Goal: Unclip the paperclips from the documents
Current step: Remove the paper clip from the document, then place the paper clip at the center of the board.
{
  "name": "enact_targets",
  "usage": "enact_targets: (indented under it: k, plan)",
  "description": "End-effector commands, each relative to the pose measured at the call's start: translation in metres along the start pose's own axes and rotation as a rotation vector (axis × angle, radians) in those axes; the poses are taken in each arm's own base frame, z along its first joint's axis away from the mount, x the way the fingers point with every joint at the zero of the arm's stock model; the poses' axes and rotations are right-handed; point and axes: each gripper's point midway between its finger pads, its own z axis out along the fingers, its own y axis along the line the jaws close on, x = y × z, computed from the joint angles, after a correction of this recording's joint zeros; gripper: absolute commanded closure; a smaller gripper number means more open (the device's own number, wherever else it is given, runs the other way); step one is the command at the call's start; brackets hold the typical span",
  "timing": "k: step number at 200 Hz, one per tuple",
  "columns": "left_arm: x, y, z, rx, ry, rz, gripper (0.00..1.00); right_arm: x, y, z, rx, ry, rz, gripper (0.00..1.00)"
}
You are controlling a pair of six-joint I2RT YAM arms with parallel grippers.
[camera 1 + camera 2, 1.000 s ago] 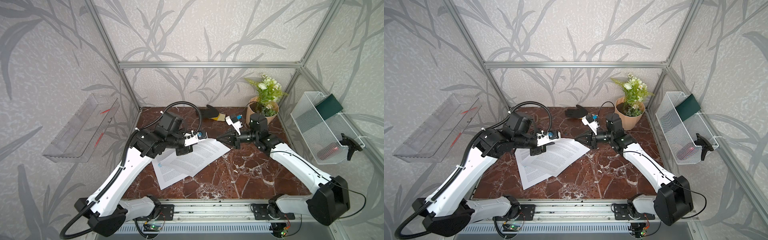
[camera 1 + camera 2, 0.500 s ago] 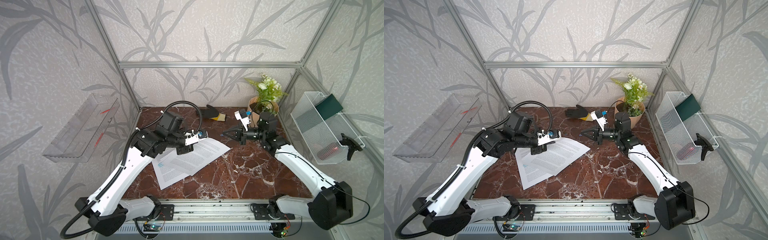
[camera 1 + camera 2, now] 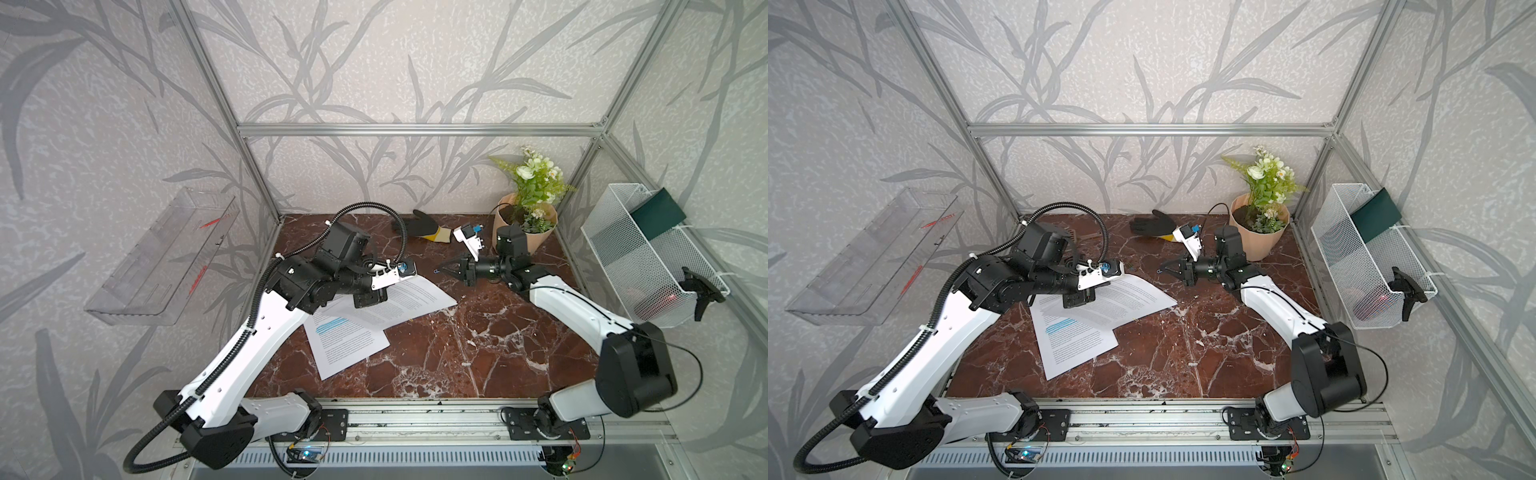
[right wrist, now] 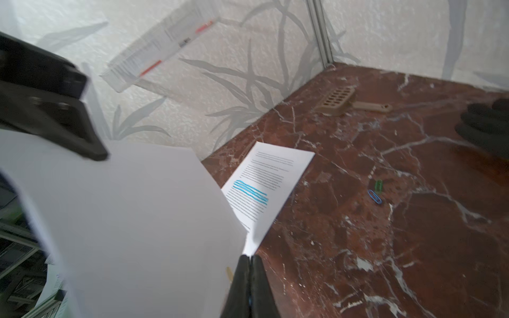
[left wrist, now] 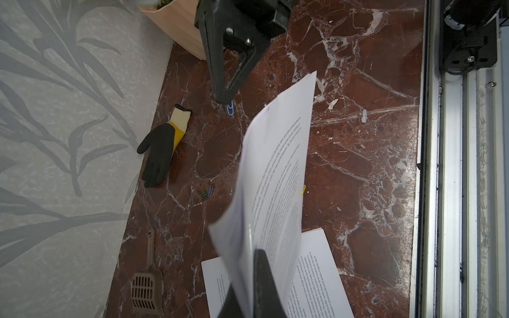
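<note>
White arms [image 3: 266, 332], black joints [image 3: 636, 370] (ribbed cable [image 3: 361, 206])

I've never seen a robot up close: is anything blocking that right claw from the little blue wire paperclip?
Nothing visible: the right gripper is shut on the blue bent-wire paperclip, pinched at its tip over the red marble table, apart from the white printed sheets held by the left gripper.

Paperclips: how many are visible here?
4. A blue clip in the right gripper; a green clip and a second blue clip side by side on the table; a yellow clip at the edge of the lifted document. Others may be hidden.
</note>
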Motion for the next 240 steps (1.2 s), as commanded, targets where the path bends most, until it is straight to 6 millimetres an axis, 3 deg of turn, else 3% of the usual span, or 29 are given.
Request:
enact_targets:
  k: [1, 17, 23, 39, 68, 93, 123, 190, 217, 240]
  plan:
    - [0.009, 0.011, -0.013, -0.086, 0.045, -0.009, 1.00, 0.000, -0.036, 0.012, 0.105, 0.018, -0.010, 1.00]
    - [0.018, 0.021, -0.020, -0.163, 0.086, -0.025, 1.00, 0.003, -0.057, 0.023, 0.146, 0.033, 0.011, 1.00]
    - [0.022, 0.026, -0.023, -0.199, 0.104, -0.035, 1.00, 0.016, -0.071, 0.033, 0.164, 0.065, 0.041, 1.00]
    - [0.032, 0.040, -0.035, -0.295, 0.139, -0.063, 1.00, 0.033, -0.086, 0.051, 0.194, 0.127, 0.048, 1.00]
    - [0.039, 0.059, -0.056, -0.433, 0.151, -0.118, 1.00, 0.065, -0.093, 0.090, 0.190, 0.228, 0.059, 1.00]
    - [0.043, 0.063, -0.064, -0.469, 0.171, -0.123, 1.00, 0.085, -0.095, 0.118, 0.203, 0.276, 0.086, 1.00]
    - [0.045, 0.065, -0.069, -0.489, 0.175, -0.131, 1.00, 0.096, -0.106, 0.136, 0.254, 0.285, 0.120, 1.00]
    - [0.042, 0.065, -0.073, -0.502, 0.147, -0.142, 1.00, 0.097, -0.151, 0.154, 0.488, 0.237, 0.146, 1.00]
    - [0.040, 0.064, -0.074, -0.497, 0.138, -0.141, 1.00, 0.098, -0.156, 0.161, 0.496, 0.239, 0.161, 0.79]
    - [0.041, 0.062, -0.075, -0.492, 0.142, -0.138, 1.00, 0.088, -0.148, 0.161, 0.433, 0.178, 0.168, 0.45]
